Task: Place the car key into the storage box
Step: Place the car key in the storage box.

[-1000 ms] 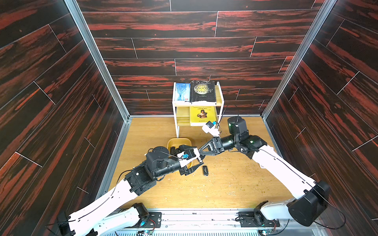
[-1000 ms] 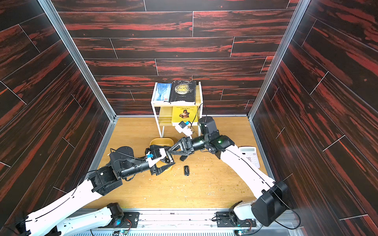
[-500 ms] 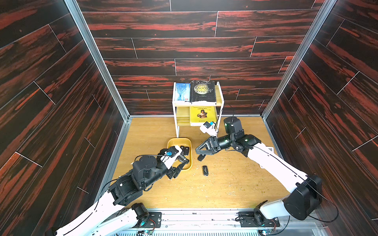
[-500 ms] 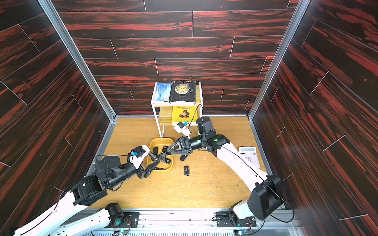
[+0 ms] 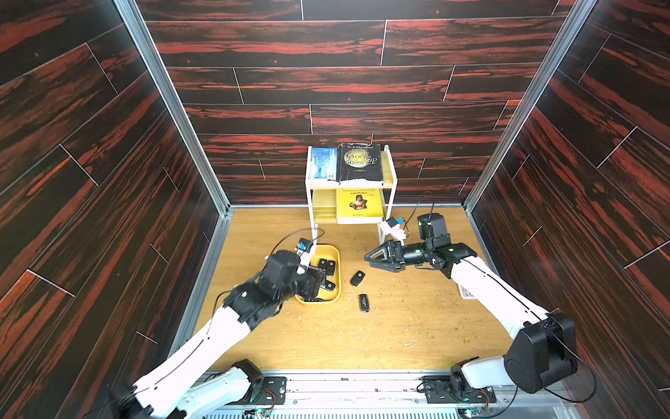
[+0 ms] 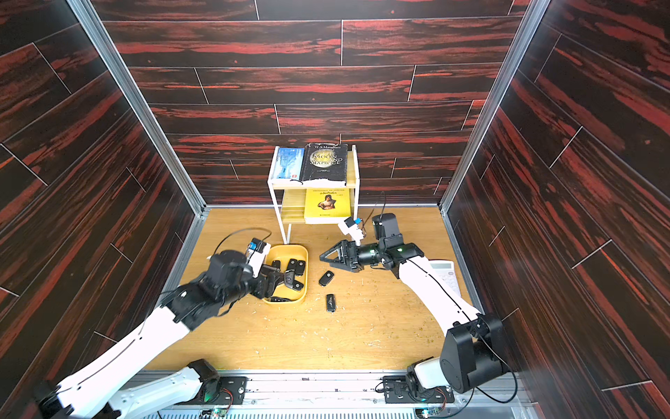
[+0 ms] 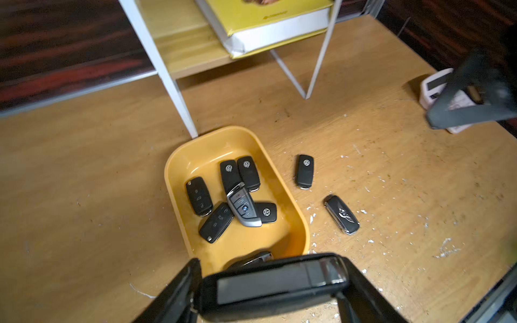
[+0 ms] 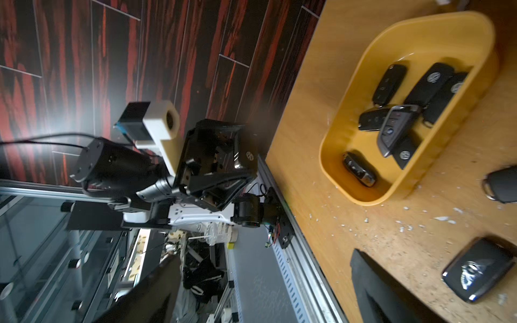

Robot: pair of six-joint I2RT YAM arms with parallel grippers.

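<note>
Delivery stage: the left gripper (image 7: 271,276) is clamped across a black car key with a chromed end (image 7: 279,290), holding it crosswise over the near end of the shallow yellow plastic storage box (image 7: 181,159). The box stands left of the centre of the wooden desk (image 5: 362,337), with its far end just beside a leg of the white two-tier book shelf (image 5: 311,217). Several black fobs already lie inside, some overlapping. The right gripper (image 5: 375,258) hangs empty with its jaws spread wide, to the right of the box. Two loose black fobs (image 5: 357,278) lie on the desk just beside the box's right wall. The carry is still under way and the release is yet to come. The next move calls for lowering the key inside the rim and parting the fingers, since a drop onto the piled fobs might bounce it out.
</note>
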